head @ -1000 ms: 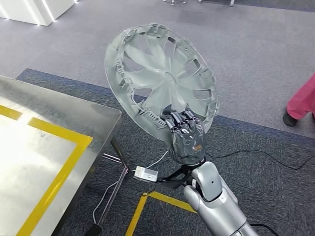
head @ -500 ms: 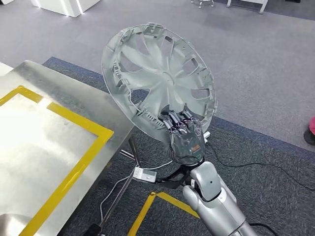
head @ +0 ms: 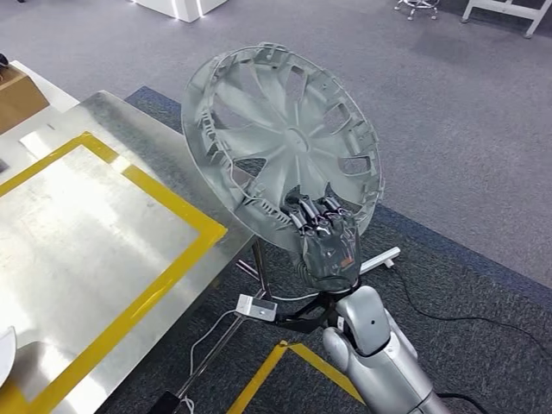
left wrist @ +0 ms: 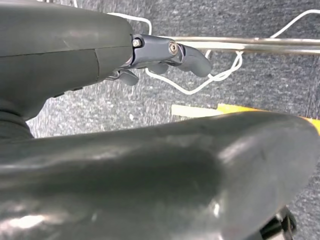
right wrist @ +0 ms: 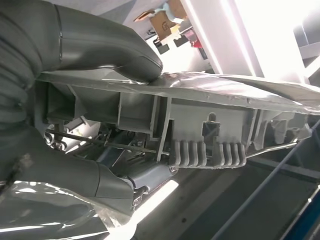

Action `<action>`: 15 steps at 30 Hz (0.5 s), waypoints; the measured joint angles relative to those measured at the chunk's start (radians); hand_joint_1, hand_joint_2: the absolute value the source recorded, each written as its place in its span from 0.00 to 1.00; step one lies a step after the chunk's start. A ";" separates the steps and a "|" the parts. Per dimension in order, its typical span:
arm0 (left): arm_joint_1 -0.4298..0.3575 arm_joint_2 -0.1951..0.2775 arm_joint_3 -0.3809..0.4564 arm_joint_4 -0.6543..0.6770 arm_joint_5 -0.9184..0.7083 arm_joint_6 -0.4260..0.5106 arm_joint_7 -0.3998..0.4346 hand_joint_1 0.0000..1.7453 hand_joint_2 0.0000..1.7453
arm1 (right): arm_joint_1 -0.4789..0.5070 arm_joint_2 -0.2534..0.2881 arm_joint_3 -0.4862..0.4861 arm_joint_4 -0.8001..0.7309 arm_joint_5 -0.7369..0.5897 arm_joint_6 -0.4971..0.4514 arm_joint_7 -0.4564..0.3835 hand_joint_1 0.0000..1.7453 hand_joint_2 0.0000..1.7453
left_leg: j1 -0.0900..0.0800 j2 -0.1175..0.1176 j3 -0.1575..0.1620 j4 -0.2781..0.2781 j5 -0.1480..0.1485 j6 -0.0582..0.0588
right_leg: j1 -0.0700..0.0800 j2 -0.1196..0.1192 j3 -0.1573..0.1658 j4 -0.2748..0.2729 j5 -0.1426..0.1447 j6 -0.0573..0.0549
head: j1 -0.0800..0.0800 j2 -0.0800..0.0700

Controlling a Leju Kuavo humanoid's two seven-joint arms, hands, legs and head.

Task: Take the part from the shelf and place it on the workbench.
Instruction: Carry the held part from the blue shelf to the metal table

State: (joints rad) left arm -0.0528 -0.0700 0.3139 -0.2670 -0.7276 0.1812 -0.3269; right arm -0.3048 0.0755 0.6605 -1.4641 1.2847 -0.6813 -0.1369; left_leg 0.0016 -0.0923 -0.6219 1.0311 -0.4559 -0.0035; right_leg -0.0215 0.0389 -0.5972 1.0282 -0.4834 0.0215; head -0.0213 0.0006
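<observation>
Right hand (head: 328, 246) fingers (head: 311, 216) curled tight over the lower rim of the wheel cover (head: 281, 142), thumb (right wrist: 109, 47) pressed on the opposite face in the right wrist view, so it's a rim pinch only. Cover sits centre frame in the head view, held up in the air and tilted, inner ribbed side toward the camera, its left edge overlapping the near corner of the workbench (head: 97, 259) in the picture; can't tell the actual height gap. Workbench fills the lower left, steel top with a yellow tape rectangle (head: 163, 267). Left hand (left wrist: 166, 52) hangs low over the carpet and a white cable (left wrist: 196, 87), holding nothing, fingers loosely bent and apart. Judgement: transport step, placing not yet done. Risks: all the weight hangs off one edge grip, so the cover could pivot or slip in the fingers on any swing; the lower rim could clip the bench corner on approach if brought in too low; releasing while tilted could let it roll or slide off the edge. Cables (head: 215, 332) on the floor by the bench legs are a foot snag.
</observation>
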 joint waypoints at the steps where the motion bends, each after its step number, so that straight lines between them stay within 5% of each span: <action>1: 0.000 0.000 0.000 0.000 0.000 0.000 0.000 0.00 0.00 | -0.001 0.000 -0.001 0.000 0.000 0.000 0.000 1.00 1.00 | -0.001 0.017 -0.011 0.025 -0.016 -0.005 | -0.001 -0.010 0.003 -0.003 0.000 -0.006 | -0.003 0.000; 4: -0.003 -0.001 0.000 0.000 -0.001 0.000 0.000 0.00 0.00 | -0.001 0.001 -0.005 0.000 0.000 0.000 0.000 1.00 1.00 | 0.001 0.074 -0.098 0.209 -0.102 -0.017 | 0.002 -0.041 0.008 -0.005 -0.004 -0.019 | -0.009 0.000; 6: -0.003 -0.001 0.000 0.000 -0.002 0.000 0.000 0.00 0.00 | 0.001 0.001 -0.005 0.000 0.000 0.000 0.000 1.00 1.00 | 0.004 0.082 -0.134 0.279 -0.113 -0.019 | 0.003 -0.061 0.011 -0.005 -0.008 -0.020 | -0.009 0.000; 7: -0.003 -0.001 0.000 0.000 -0.002 0.000 0.000 0.00 0.00 | 0.002 0.001 -0.005 0.000 0.001 0.000 0.000 1.00 1.00 | 0.004 0.084 -0.123 0.255 -0.089 -0.018 | 0.004 -0.070 0.014 -0.005 -0.011 -0.020 | -0.009 0.000; 10: -0.004 0.000 0.000 0.000 -0.004 0.000 0.001 0.00 0.00 | 0.000 0.002 -0.006 0.000 0.001 0.000 0.000 1.00 1.00 | -0.004 0.120 -0.028 0.061 0.007 -0.005 | 0.007 -0.095 0.027 -0.005 -0.021 -0.013 | -0.008 0.000; 12: -0.007 0.001 -0.001 0.000 -0.006 0.000 0.003 0.00 0.00 | -0.002 0.002 -0.007 0.000 0.001 0.000 0.000 1.00 1.00 | -0.013 0.139 0.001 0.001 0.013 0.004 | 0.012 -0.110 0.030 -0.005 -0.026 -0.004 | -0.007 0.000; 15: -0.005 0.002 -0.005 0.000 -0.011 0.000 0.006 0.00 0.00 | -0.004 0.003 -0.008 0.000 0.003 0.000 -0.001 1.00 1.00 | -0.011 0.117 0.007 -0.015 0.011 0.015 | 0.012 -0.119 0.030 -0.002 -0.037 0.012 | -0.006 0.000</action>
State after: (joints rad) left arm -0.0576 -0.0680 0.3089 -0.2670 -0.7382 0.1808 -0.3211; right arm -0.3089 0.0790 0.6527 -1.4644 1.2880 -0.6811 -0.1376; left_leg -0.0096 0.0251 -0.6147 1.0163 -0.4452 0.0119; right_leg -0.0094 -0.0800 -0.5677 1.0259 -0.5204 0.0334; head -0.0275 0.0005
